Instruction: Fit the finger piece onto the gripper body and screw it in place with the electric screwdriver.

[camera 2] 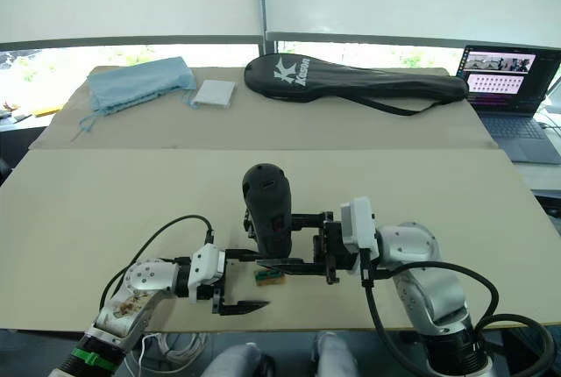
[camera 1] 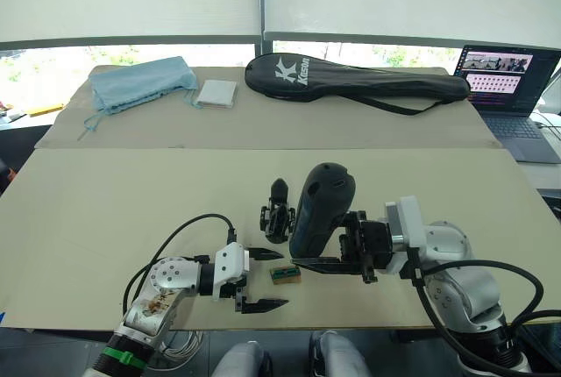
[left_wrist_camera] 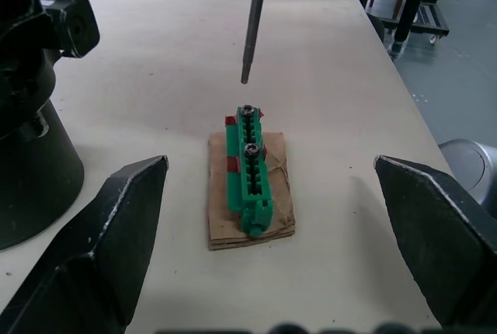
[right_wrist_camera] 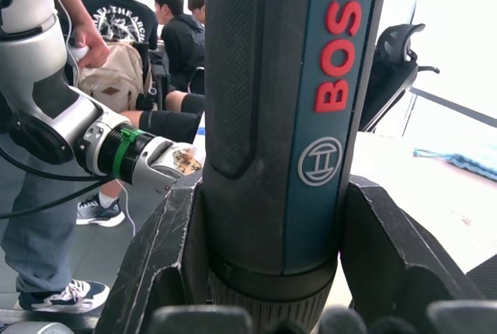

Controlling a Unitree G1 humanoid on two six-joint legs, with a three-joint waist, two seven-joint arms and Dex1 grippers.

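Note:
My right gripper [camera 2: 279, 241] is shut on the electric screwdriver [camera 1: 321, 205], a thick black tool with red lettering [right_wrist_camera: 342, 46]. It is held upright, bit down. The thin metal bit [left_wrist_camera: 252, 23] hangs just above a small green-and-tan box [camera 1: 286, 273] that holds two screws [left_wrist_camera: 247, 128]. The gripper body [camera 1: 277, 219] stands on the table right behind the box and left of the screwdriver. The pointed black finger piece [camera 1: 279, 188] rises from its top. My left gripper [camera 1: 260, 280] is open, with its fingers [left_wrist_camera: 109, 225] on either side of the box, not touching it.
At the back of the table lie a black racket bag [camera 1: 351, 79], a blue cloth bag [camera 1: 140, 83] and a white pad [camera 1: 216, 93]. A laptop [camera 1: 508, 88] sits at the far right. Several people [right_wrist_camera: 147, 23] are seated in the background of the right wrist view.

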